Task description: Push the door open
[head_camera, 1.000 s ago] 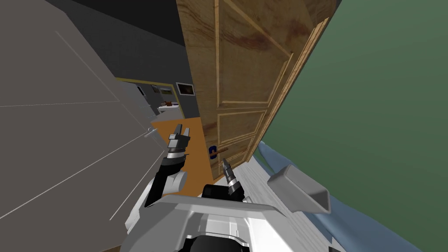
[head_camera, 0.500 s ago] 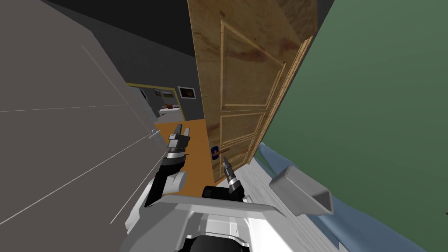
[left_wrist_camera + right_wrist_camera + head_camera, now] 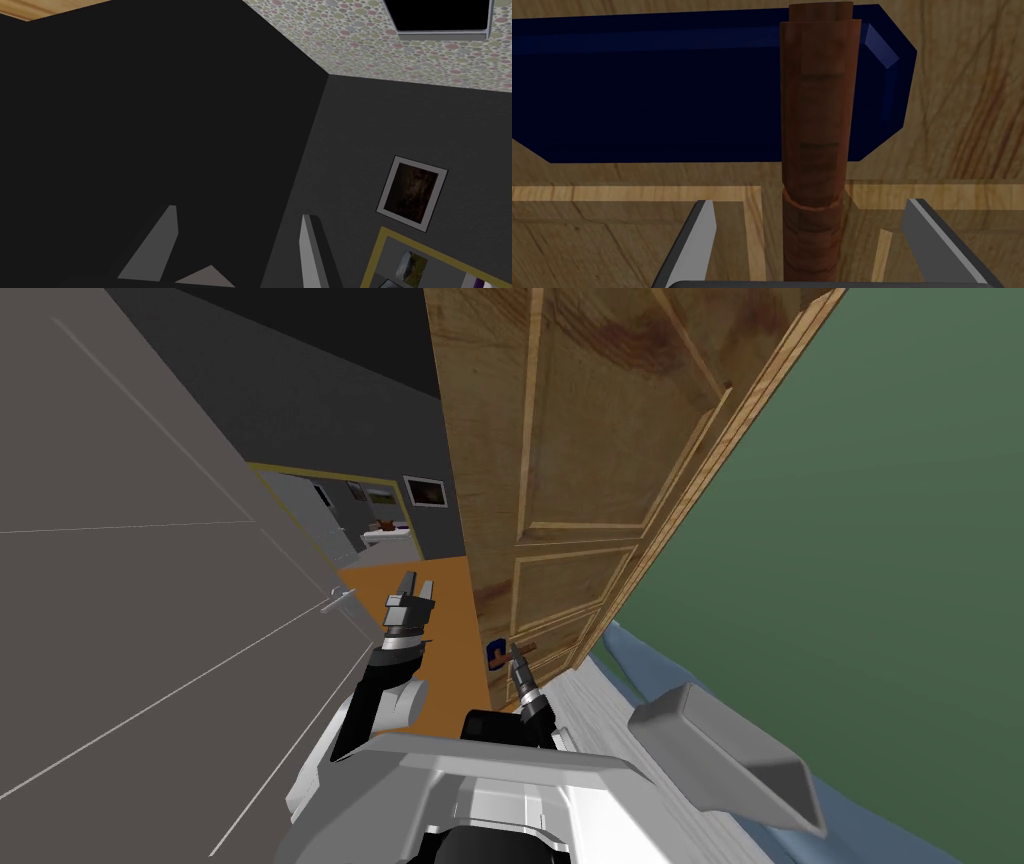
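no readable text, labels, brands, numbers or signs anywhere

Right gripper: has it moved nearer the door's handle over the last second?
Yes. Against the blue handle plate in the head view, the right gripper has come forward, closing the gap to the brown handle.

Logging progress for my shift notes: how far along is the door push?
Done: the wooden door stands ajar, orange floor showing past its edge. In hand: the right gripper has open fingers either side of the brown handle, not clamping it. To do: swinging the door wider. The left gripper is open, idle.
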Motion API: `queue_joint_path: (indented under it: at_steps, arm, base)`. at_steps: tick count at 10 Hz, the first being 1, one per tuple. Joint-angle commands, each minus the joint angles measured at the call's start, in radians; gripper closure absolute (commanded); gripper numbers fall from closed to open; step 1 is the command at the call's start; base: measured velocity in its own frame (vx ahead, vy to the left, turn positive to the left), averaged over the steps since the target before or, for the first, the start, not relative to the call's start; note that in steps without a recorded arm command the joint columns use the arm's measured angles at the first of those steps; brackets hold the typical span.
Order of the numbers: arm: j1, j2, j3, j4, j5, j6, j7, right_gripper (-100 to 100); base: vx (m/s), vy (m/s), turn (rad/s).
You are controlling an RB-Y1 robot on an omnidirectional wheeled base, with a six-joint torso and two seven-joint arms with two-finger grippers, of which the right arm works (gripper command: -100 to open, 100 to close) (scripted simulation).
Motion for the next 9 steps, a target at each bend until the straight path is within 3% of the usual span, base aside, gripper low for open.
queue_joint_path:
  at_steps: [1, 6, 9]
  arm:
    - [0.001, -0.001, 0.000, 0.000, 0.000, -0.001, 0.000, 100]
    - [0.001, -0.001, 0.000, 0.000, 0.000, -0.001, 0.000, 100]
    - [-0.015, -0.011, -0.035, 0.013, -0.016, 0.008, 0.009, 100]
  base:
    - [-0.008, -0.005, -0.010]
    - [-0.014, -0.008, 0.000]
    - [0.099, 0.109, -0.070]
